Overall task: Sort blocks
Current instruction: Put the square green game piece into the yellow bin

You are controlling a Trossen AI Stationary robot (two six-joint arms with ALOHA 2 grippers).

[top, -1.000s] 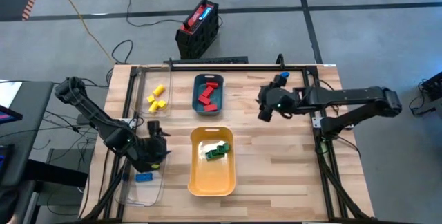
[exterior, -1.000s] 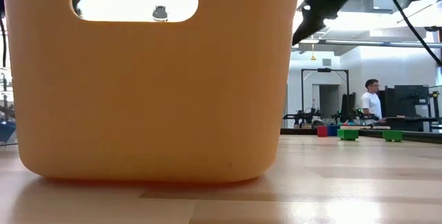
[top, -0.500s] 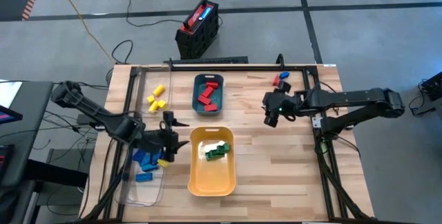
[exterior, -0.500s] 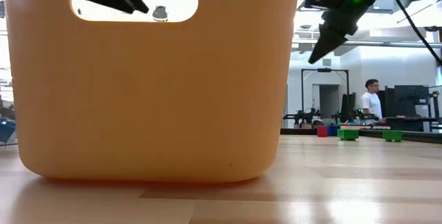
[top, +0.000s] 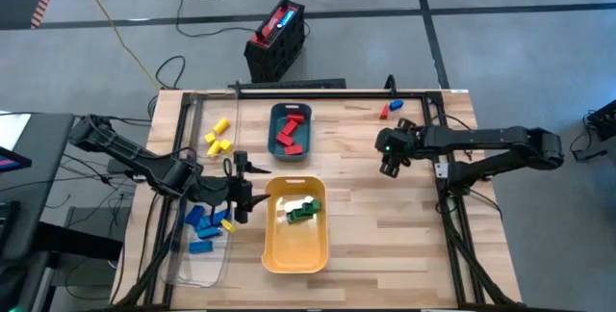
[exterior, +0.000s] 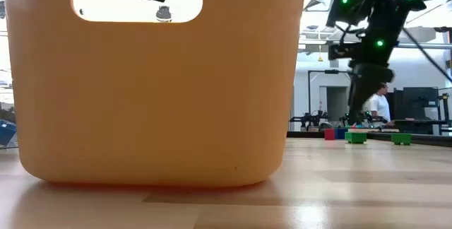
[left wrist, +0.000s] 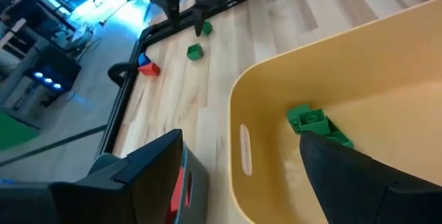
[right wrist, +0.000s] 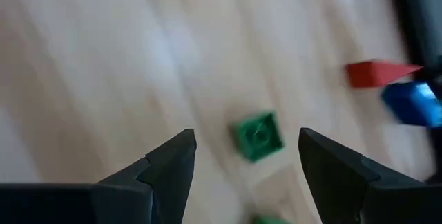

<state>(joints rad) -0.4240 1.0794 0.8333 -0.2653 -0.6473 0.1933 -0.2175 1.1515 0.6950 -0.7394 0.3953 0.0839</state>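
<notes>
Green blocks lie in the yellow tray; they also show in the left wrist view. Red blocks lie in the teal tray. Blue blocks lie in the clear tray. Yellow blocks lie at the far left. My left gripper is open and empty at the yellow tray's left wall. My right gripper is open, pointing down over a loose green block on the table.
A red block and a blue block lie near the far right corner. Two green blocks show in the low view beside my right gripper. A red-and-black box stands on the floor beyond the table.
My left gripper has gone from over the clear tray toward the table's right, up to the yellow tray's left wall, uncovering the blue blocks. My right gripper has gone a little toward the right and near edges, has come down and has tipped to point more steeply down.
</notes>
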